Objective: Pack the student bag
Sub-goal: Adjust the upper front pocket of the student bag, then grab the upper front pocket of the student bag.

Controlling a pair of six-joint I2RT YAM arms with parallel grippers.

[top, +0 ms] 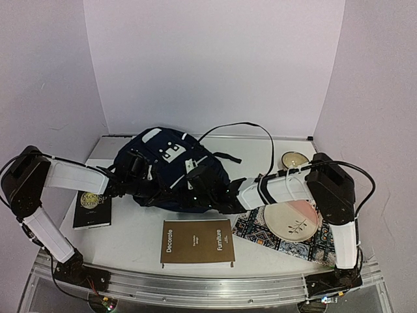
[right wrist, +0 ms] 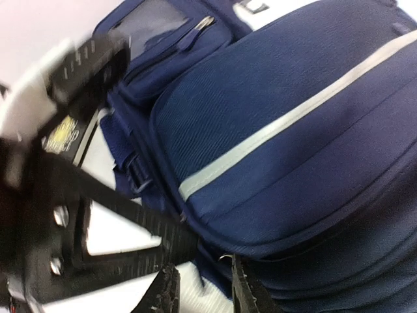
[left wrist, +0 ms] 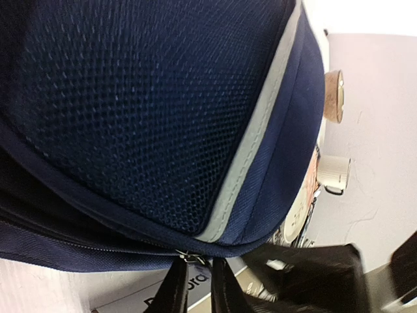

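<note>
The student bag (top: 171,171), dark navy with white trim, lies in the middle of the table. It fills the left wrist view (left wrist: 143,104) and the right wrist view (right wrist: 293,130). My left gripper (top: 122,185) is at the middle of the bag's front edge. Its fingers (left wrist: 174,290) stand a narrow gap apart (left wrist: 199,274), and a small metal zipper pull (left wrist: 187,257) rests at their tips, against one finger only. My right gripper (top: 225,199) is at the bag's lower right edge. Its jaws (right wrist: 203,287) are open, with the bag's hem partly between them and white table showing beside it.
A brown book (top: 197,242) lies in front of the bag and a black book (top: 92,208) at the left. A plate (top: 291,220) sits on a patterned mat (top: 260,232) at the right, behind it a small bowl (top: 294,160). A dark navy strap (right wrist: 117,208) crosses beside my right fingers.
</note>
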